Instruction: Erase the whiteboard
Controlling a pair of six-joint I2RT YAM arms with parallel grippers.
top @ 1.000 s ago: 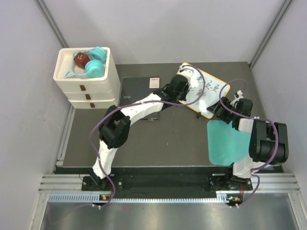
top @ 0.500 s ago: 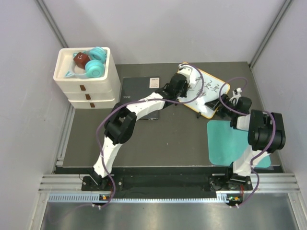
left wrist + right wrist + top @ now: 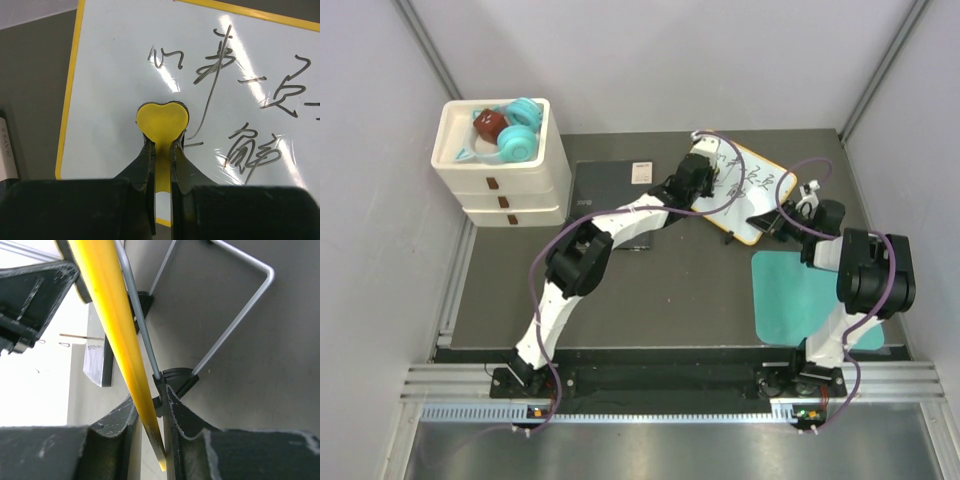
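Top external view: the whiteboard (image 3: 752, 192) lies angled at the far right of the counter (image 3: 680, 290), beyond the teal mat (image 3: 800, 300) and right of the dark grey pad (image 3: 605, 185).
Left wrist view: the left jaws are narrow, pinching the stem of a yellow heart-shaped eraser (image 3: 163, 120). Its head appears to rest on the white face, just beside the dark handwriting (image 3: 250, 85).
Right wrist view: the right jaws are clamped on the board's yellow rim (image 3: 107, 315), next to a black foot (image 3: 175, 377) and the wire stand (image 3: 235, 305).
Step in hand: wiping, judged barely begun, since rows of writing show across the board.
Doing it well: the eraser head should lie flat and sweep each row in overlapping passes. Pressure should be moderate, so the propped board neither slides nor flexes. The right clamp should act as the brace.
Left arm pose: stretched far forward and rightward, with the wrist above the board's left part and its camera looking down.
Right arm pose: folded, with the elbow above the teal mat and the wrist low at the board's near right edge.
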